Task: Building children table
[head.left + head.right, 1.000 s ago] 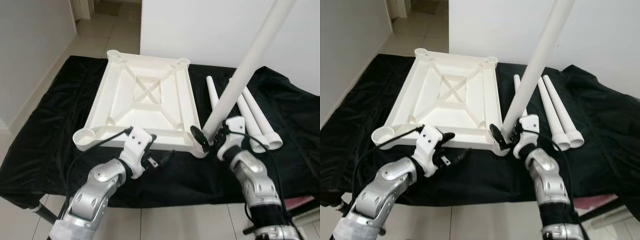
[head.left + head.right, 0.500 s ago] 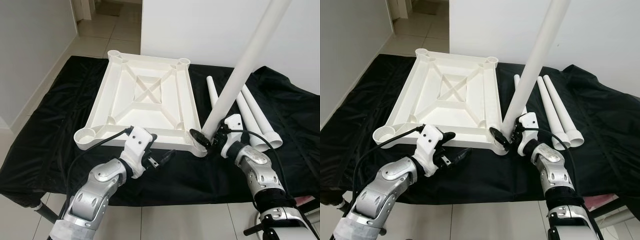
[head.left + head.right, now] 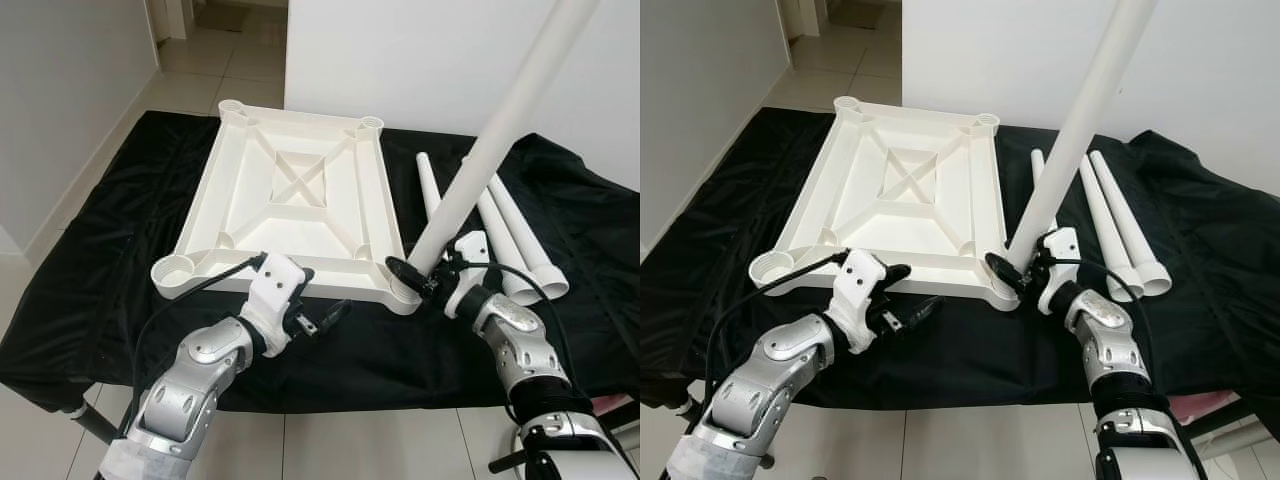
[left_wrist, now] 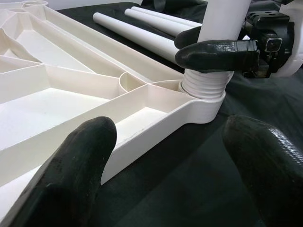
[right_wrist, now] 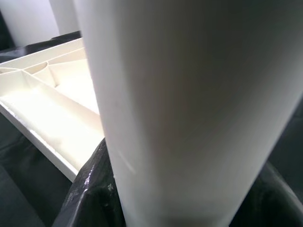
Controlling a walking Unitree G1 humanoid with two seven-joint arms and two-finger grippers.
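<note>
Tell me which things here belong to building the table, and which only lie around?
Belonging to the job:
- white plastic tabletop, upside down
- long white plastic leg standing in the near right corner socket, held by the right end effector
- three white plastic legs lying on the cloth
- left end effector, open

Lying about:
- black cloth

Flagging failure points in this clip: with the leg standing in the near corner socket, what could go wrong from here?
1. The leg stands tilted, its threaded end partly out of the tabletop socket; it may cross-thread or pop out.
2. The right gripper grips the long leg at its base, so the leg could lever free.
3. The left gripper is open beside the tabletop's edge, not holding it; the tabletop might slide on the black cloth.
</note>
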